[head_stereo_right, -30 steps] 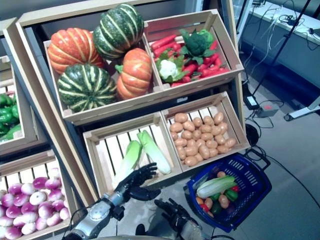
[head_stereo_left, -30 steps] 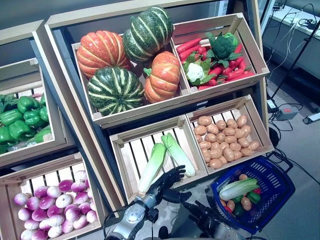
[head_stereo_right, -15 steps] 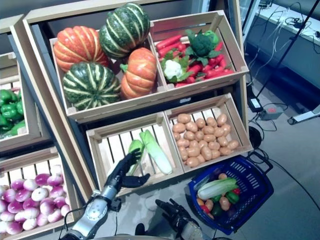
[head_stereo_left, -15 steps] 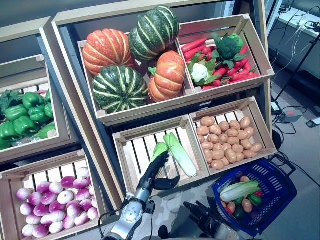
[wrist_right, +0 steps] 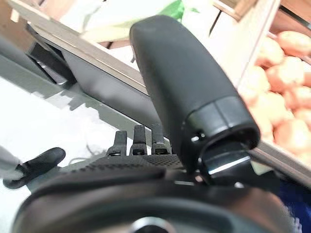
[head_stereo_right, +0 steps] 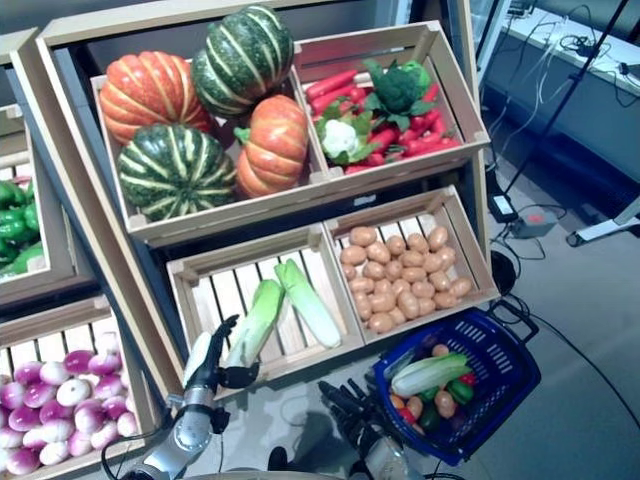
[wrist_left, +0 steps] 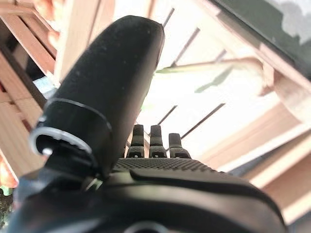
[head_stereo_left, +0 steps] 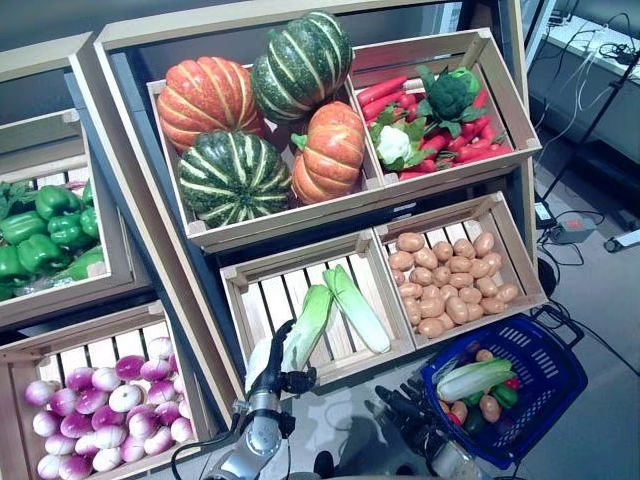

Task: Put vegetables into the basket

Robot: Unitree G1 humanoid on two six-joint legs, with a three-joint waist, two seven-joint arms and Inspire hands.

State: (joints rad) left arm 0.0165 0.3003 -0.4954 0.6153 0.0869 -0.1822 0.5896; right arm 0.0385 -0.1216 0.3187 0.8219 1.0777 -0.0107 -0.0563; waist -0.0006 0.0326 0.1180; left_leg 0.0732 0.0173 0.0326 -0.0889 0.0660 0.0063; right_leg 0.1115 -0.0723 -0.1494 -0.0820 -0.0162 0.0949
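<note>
Two long green-and-white cabbages lie in the lower middle crate [head_stereo_left: 245, 283]: the left cabbage [head_stereo_left: 308, 320] and the right cabbage [head_stereo_left: 356, 308]. My left hand [head_stereo_left: 271, 364] is at the crate's front edge, by the left cabbage's white base, open, with straight fingers pointing up and the thumb [wrist_left: 108, 92] beside the stalk. The pale cabbage [wrist_left: 204, 80] shows just past the fingers in the left wrist view. The blue basket [head_stereo_left: 548, 352] stands on the floor at the lower right, holding a cabbage [head_stereo_left: 476, 378] and small vegetables. My right hand [head_stereo_left: 404, 409] hovers open, left of the basket.
Potatoes [head_stereo_left: 452, 283] fill the crate right of the cabbages. Pumpkins [head_stereo_left: 262, 128] and a crate of carrots, broccoli and cauliflower [head_stereo_left: 432, 118] sit above. Green peppers [head_stereo_left: 45, 232] and purple-white onions [head_stereo_left: 103, 412] are in crates on the left. Cables and a stand are on the floor at the right.
My left hand has come down and to the left, from over the left cabbage's leafy part to its white base at the crate's front edge. The right hand has barely moved.
</note>
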